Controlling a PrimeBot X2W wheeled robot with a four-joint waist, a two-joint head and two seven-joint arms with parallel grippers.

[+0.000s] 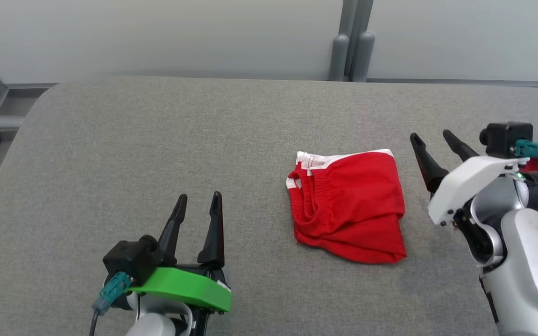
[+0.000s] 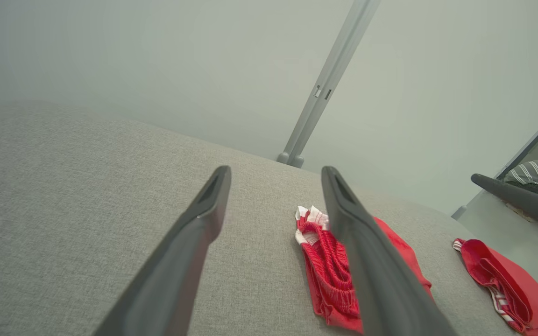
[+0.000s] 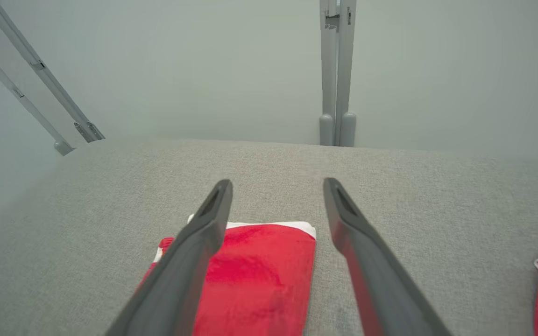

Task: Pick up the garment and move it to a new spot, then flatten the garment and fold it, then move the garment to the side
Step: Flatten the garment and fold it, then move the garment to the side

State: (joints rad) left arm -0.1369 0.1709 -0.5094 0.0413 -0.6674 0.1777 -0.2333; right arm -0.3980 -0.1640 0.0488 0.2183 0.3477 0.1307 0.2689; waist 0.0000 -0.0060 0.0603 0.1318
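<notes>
Folded red garment [image 1: 348, 205] on a grey bench [image 1: 157, 140], left jaws and right jaws flanking it, spread wide, empty.

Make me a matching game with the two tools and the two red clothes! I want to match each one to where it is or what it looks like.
Things:
1. left tool
2. right tool
3. folded garment
4. second red garment

Descriptions:
A. far right, partly behind a robot arm
B. open, on a white wrist cover
C. middle of the grey surface, white trim on its far edge
D. open, on a green wrist cover

Pairs: 1-D, 2-B, 3-C, 4-A.
</notes>
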